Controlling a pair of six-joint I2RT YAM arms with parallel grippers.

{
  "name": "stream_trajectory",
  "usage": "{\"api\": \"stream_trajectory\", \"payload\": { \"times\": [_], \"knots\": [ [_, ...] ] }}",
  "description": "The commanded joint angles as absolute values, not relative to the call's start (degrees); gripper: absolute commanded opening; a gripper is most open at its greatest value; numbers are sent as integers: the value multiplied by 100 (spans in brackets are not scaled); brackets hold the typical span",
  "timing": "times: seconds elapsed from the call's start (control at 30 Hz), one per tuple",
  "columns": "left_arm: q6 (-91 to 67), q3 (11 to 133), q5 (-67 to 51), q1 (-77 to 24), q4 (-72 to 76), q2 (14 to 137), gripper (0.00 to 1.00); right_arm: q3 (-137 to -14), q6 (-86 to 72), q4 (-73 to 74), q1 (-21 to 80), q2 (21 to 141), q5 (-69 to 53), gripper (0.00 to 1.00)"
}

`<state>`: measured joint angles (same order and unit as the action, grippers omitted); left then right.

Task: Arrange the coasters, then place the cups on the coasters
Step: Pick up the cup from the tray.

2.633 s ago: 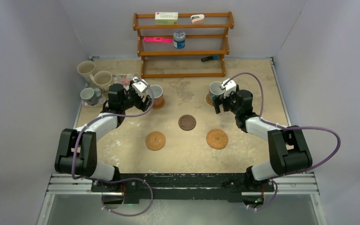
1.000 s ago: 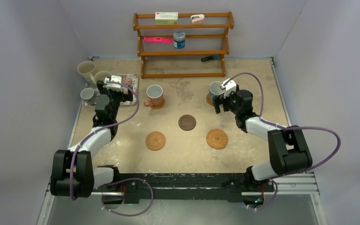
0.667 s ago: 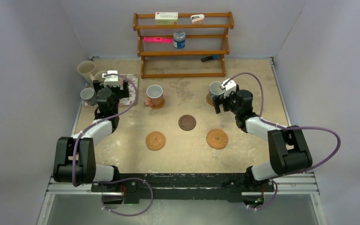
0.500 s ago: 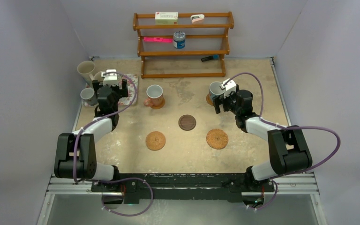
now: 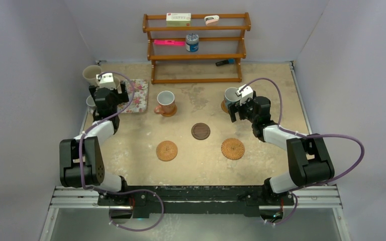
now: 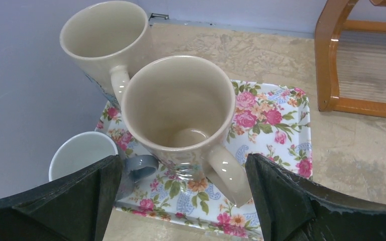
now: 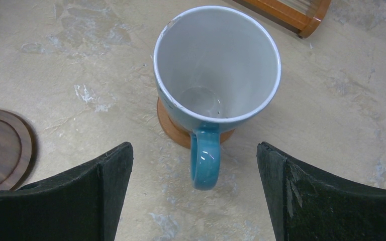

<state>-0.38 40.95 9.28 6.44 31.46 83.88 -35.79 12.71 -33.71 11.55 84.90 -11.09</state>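
My left gripper (image 5: 109, 91) (image 6: 182, 173) hangs open over the near cream cup (image 6: 181, 115) on the floral tray; that cup's handle lies between the fingers, untouched. A second cream cup (image 5: 91, 74) (image 6: 103, 40) stands behind it and a small grey-white cup (image 6: 83, 158) to its left. The orange-brown cup (image 5: 166, 102) sits on a coaster (image 5: 171, 112). The light blue cup (image 5: 229, 95) (image 7: 216, 65) stands on a tan coaster (image 7: 173, 128), with my right gripper (image 5: 237, 109) (image 7: 195, 150) open just in front of its handle. A dark brown coaster (image 5: 200, 131) (image 7: 0, 148) and two woven coasters (image 5: 166, 150) (image 5: 232, 148) lie bare.
The floral tray (image 5: 136, 93) (image 6: 276, 130) lies at the back left, close to the left wall. A wooden shelf rack (image 5: 196, 47) (image 6: 331, 60) with a tin can (image 5: 192, 42) and small items stands along the back edge.
My left arm has swung left from the orange-brown cup on its coaster to the cups on the tray. The right arm has stayed still.
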Motion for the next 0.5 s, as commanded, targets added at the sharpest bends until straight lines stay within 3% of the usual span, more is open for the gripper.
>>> {"api": "stream_trajectory", "payload": {
  "times": [0.0, 0.47],
  "knots": [
    [-141, 4359, 521, 745, 3040, 8046, 100, -3788, 1335, -3546, 1143, 8455, -1045, 94],
    [-102, 4994, -290, 2117, 1528, 7985, 100, -3788, 1294, -3520, 1143, 8406, -1090, 94]
  ]
}}
